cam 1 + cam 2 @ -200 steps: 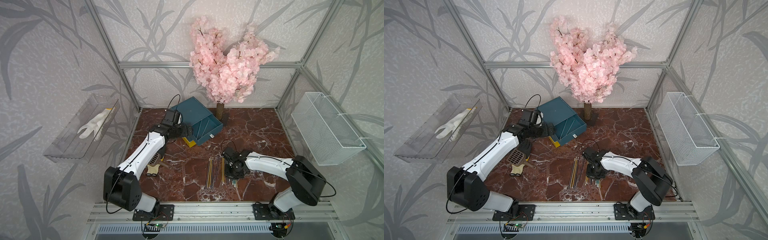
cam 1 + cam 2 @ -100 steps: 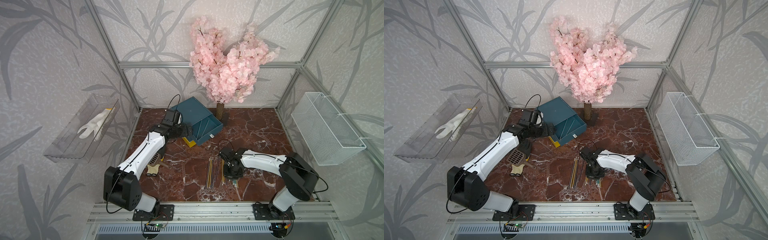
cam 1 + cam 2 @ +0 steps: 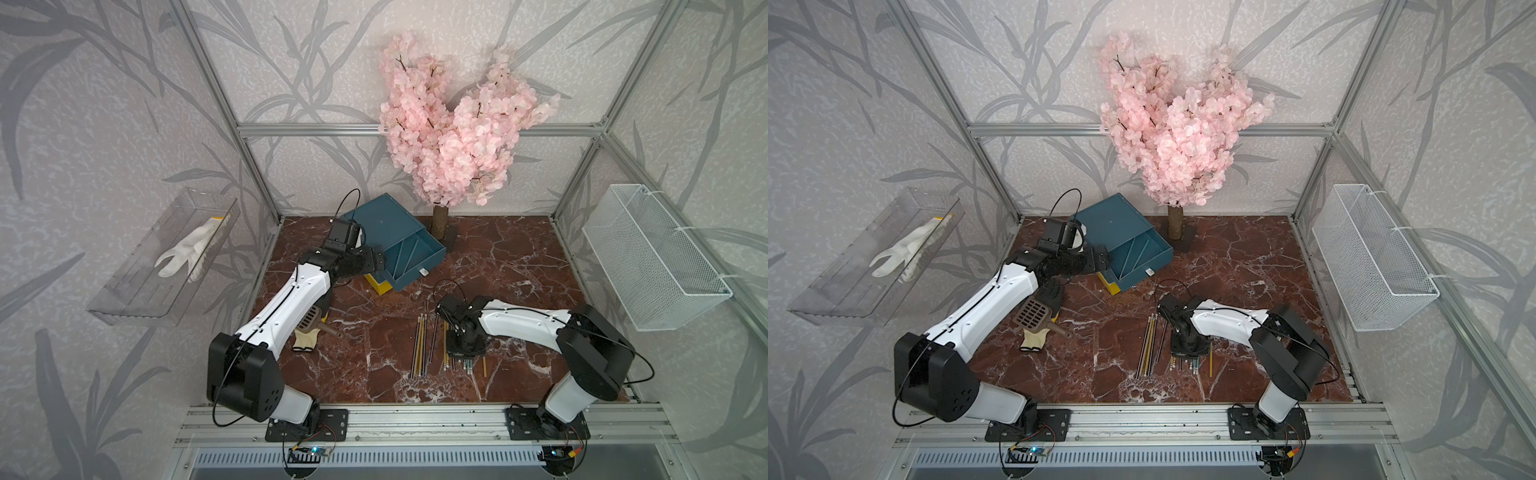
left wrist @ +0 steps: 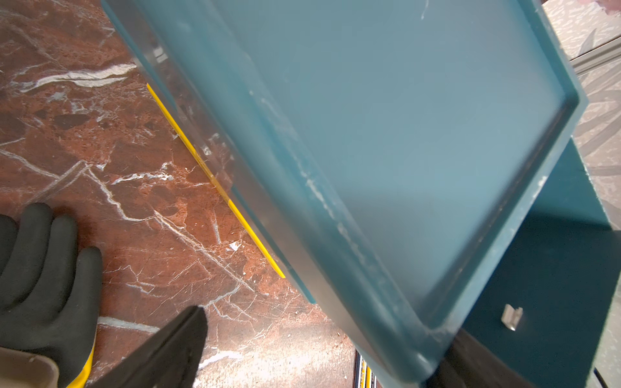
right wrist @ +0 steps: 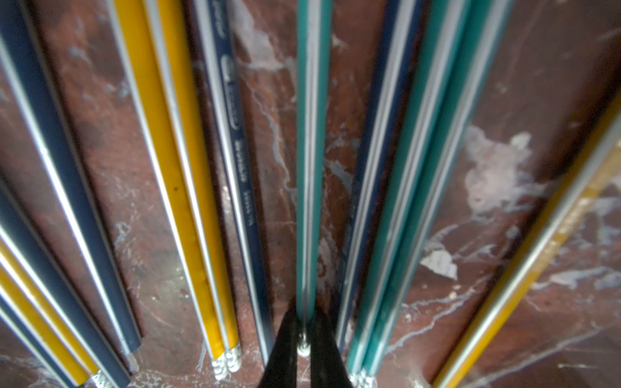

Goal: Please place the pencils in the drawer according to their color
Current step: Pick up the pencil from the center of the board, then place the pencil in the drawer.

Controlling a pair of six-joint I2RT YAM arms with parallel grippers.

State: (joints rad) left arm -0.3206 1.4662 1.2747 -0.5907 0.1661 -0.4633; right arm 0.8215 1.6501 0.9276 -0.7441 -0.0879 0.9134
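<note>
The right end effector [image 5: 304, 322] has just pinched one green pencil [image 5: 311, 151], five o'clock from the drawer [image 3: 378, 220]. I think it can lift it now.

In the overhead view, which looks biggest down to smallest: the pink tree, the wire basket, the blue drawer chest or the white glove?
In a top view:
1. pink tree
2. wire basket
3. drawer chest
4. white glove
Tree, basket and glove sit higher than the chest, nearer the camera, which likely enlarges them.
</note>
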